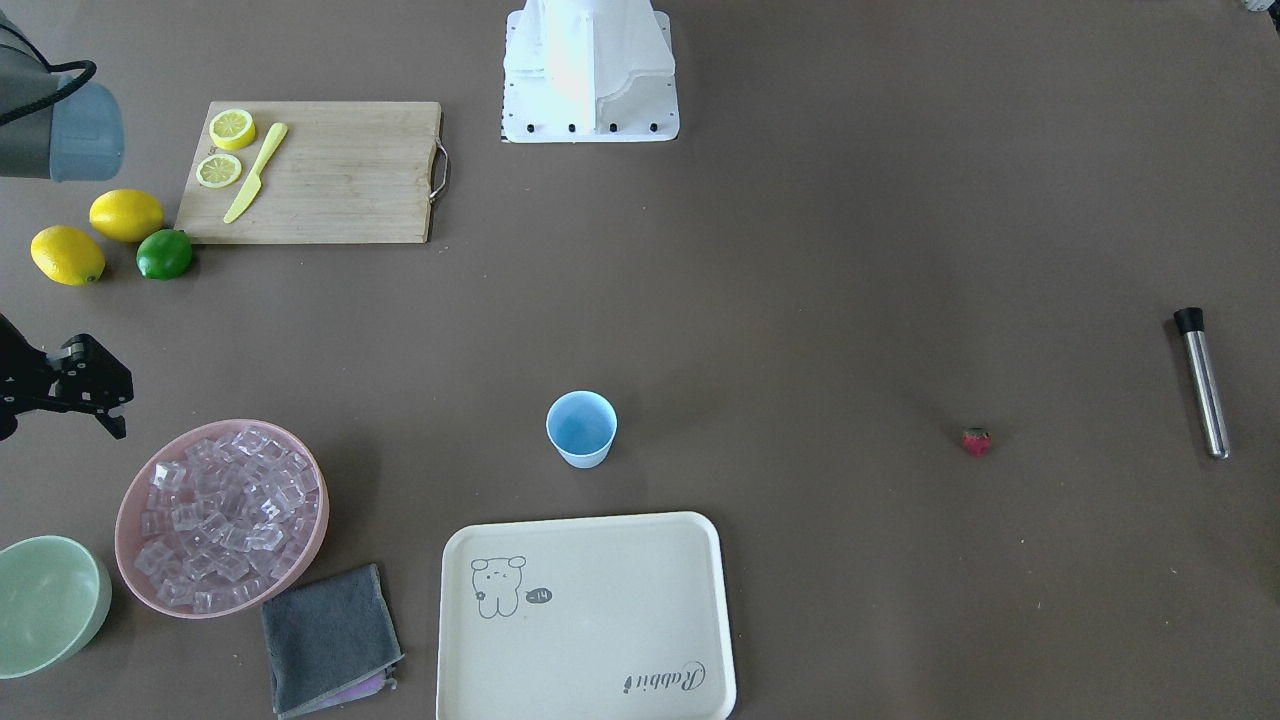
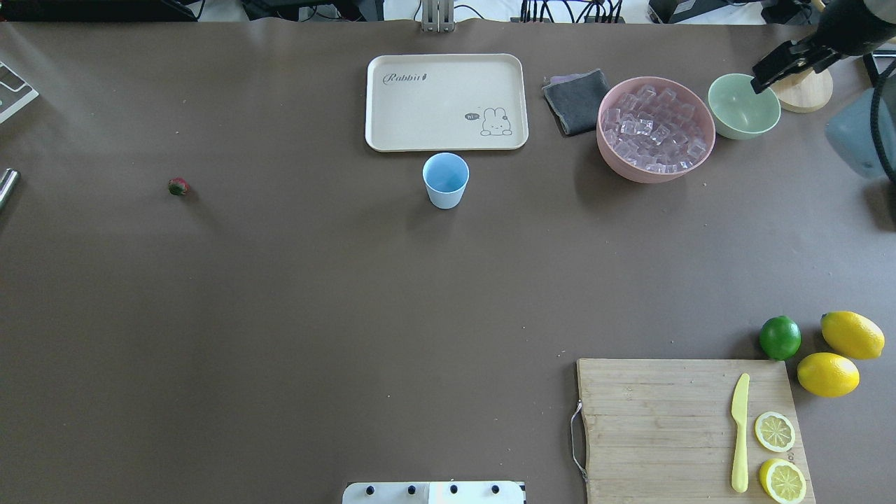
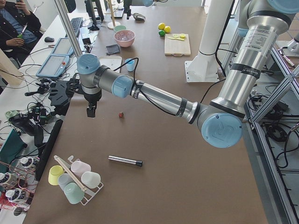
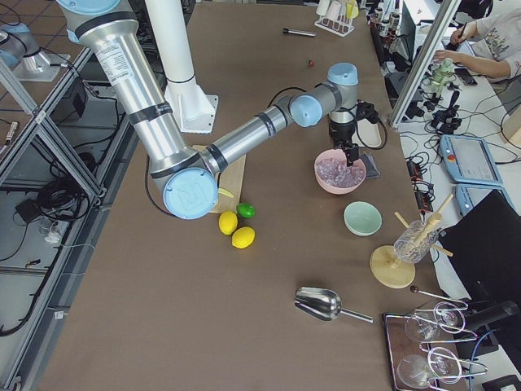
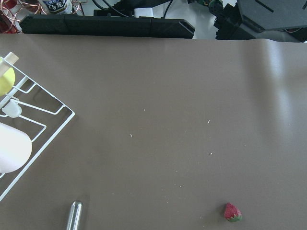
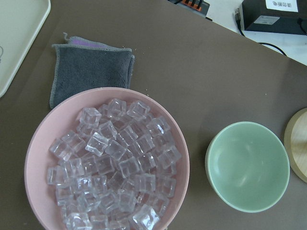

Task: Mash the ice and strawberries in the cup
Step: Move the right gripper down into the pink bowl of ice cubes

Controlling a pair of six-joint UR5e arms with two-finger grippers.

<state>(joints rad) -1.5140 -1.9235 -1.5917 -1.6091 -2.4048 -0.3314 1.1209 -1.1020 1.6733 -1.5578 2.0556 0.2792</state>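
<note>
We see the small light-blue tapered cup (image 2: 445, 178) standing upright on the brown tabletop (image 2: 315, 294), in the upper centre of the overhead view. Its mouth faces up and its inside is empty. The small clear, faintly pinkish ice cubes (image 2: 654, 129) lie heaped in a round pink bowl (image 2: 654, 177) at the upper right, well apart from the cup. The one small red strawberry with a green leafy top (image 2: 178, 186) lies alone at the left, also well apart from the cup.
</note>
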